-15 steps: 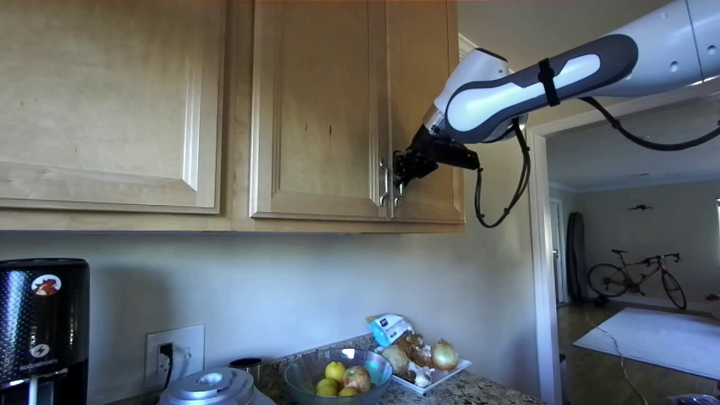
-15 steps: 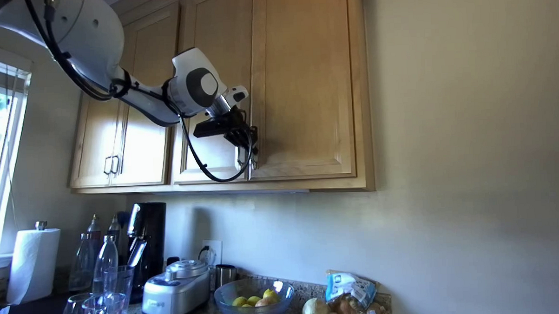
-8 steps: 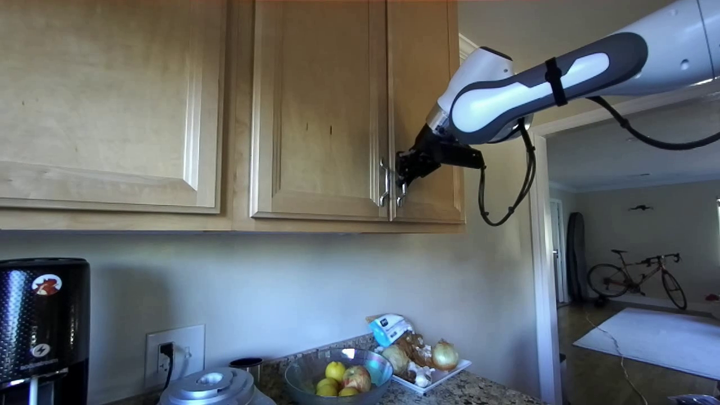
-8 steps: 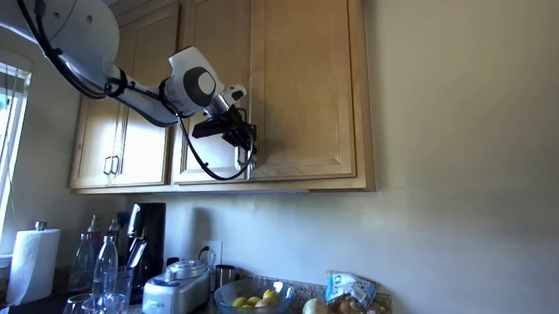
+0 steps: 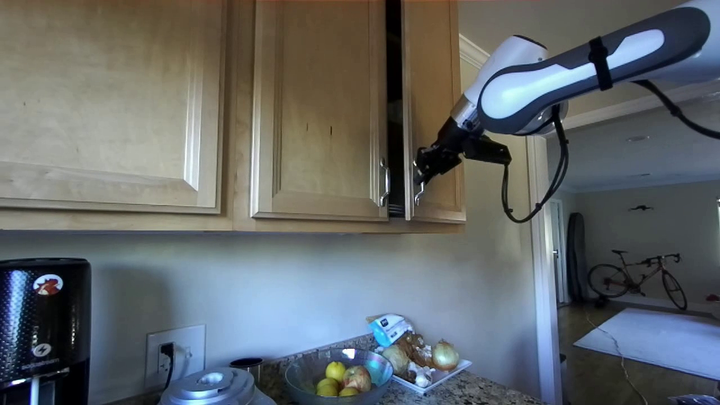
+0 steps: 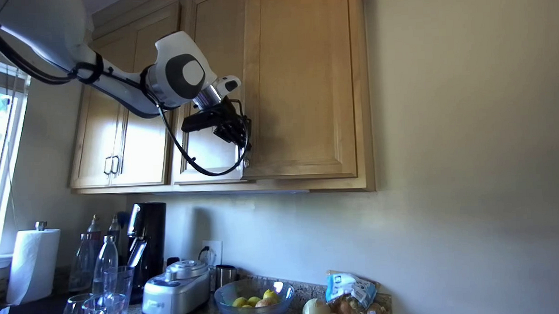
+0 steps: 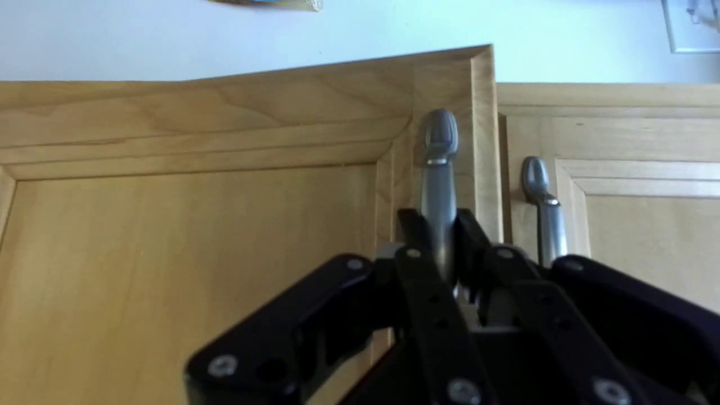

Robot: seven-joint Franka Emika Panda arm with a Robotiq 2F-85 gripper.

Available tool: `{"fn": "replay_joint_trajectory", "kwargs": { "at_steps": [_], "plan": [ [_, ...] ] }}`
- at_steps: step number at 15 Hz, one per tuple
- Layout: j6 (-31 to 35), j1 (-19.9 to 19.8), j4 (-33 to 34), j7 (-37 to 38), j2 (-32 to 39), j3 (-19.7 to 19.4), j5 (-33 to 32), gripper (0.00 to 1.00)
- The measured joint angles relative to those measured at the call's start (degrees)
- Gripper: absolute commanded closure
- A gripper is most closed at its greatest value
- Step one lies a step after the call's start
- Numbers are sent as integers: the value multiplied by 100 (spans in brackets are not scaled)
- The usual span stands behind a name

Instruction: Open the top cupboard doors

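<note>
Tool (image 7: 440, 228) around handle (image 7: 439, 183), door (image 5: 432, 95) ajar

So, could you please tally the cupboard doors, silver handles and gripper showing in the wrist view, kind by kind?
Cupboard doors: 2, one ajar and one shut
Silver handles: 2, one held and one free
Gripper: 1
Total: 5
</note>
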Motion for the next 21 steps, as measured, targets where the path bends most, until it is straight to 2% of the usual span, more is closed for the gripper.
{"fn": "replay_joint_trajectory", "kwargs": {
  "at_steps": [10, 11, 12, 14, 21],
  "plan": [
    [-567, -25, -757, -48, -1160, -321, 269, 93],
    [-624, -52, -845, -44, -1295, -351, 269, 60],
    [-700, -109, -921, -40, -1426, -360, 264, 60],
    [-889, -277, -1032, -38, -1659, -341, 118, 52],
    [-1430, -805, -1185, -79, -1954, -246, -886, 8]
  ]
}}
